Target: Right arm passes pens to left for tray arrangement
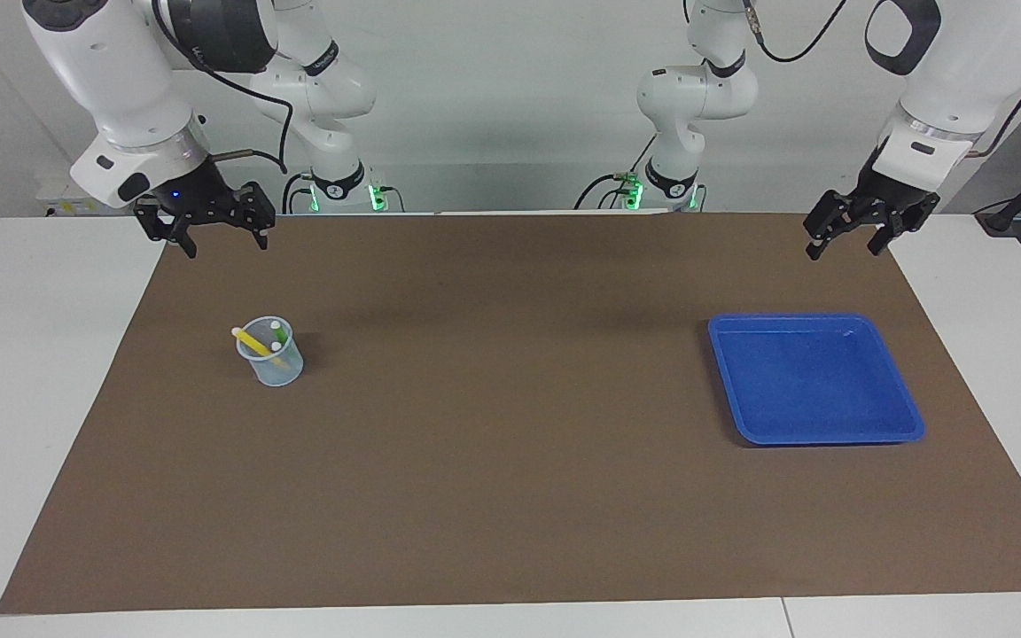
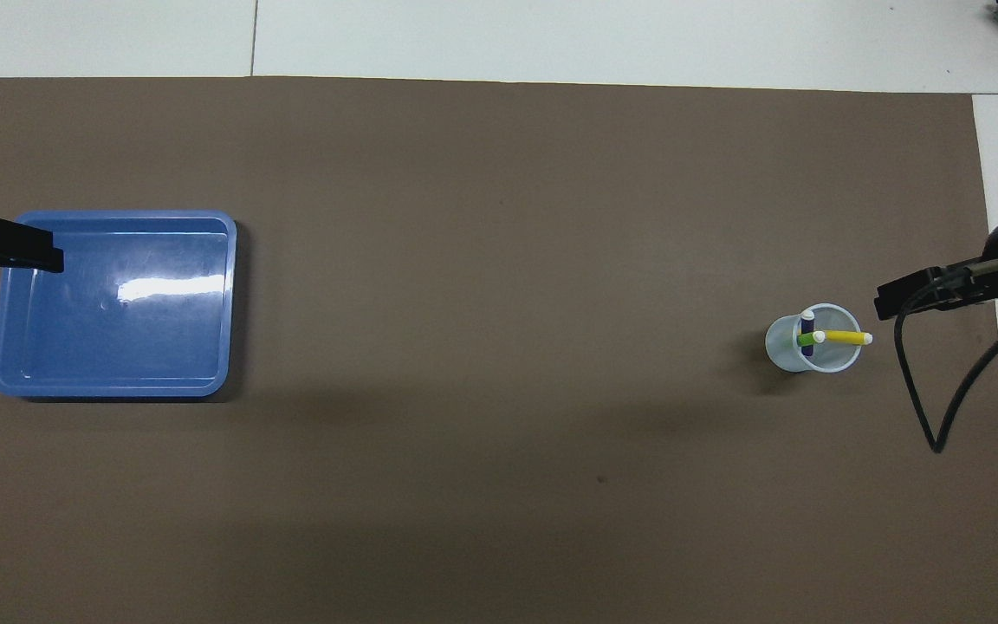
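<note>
Three pens stand in a small translucent cup (image 1: 269,356) toward the right arm's end of the mat: a yellow pen (image 2: 844,337) leaning over the rim, a green pen (image 2: 806,341) and a purple pen (image 2: 807,327). The blue tray (image 1: 830,437) lies empty toward the left arm's end. My right gripper (image 1: 225,245), showing a blue light, hangs open and empty high over the mat's corner at its own end, apart from the cup. High over the mat's other corner at the robots' end, my left gripper (image 1: 844,251) is open and empty, clear of the tray.
A brown mat (image 1: 510,496) covers most of the white table (image 1: 23,372). A black cable (image 2: 932,416) loops down from the right arm beside the cup.
</note>
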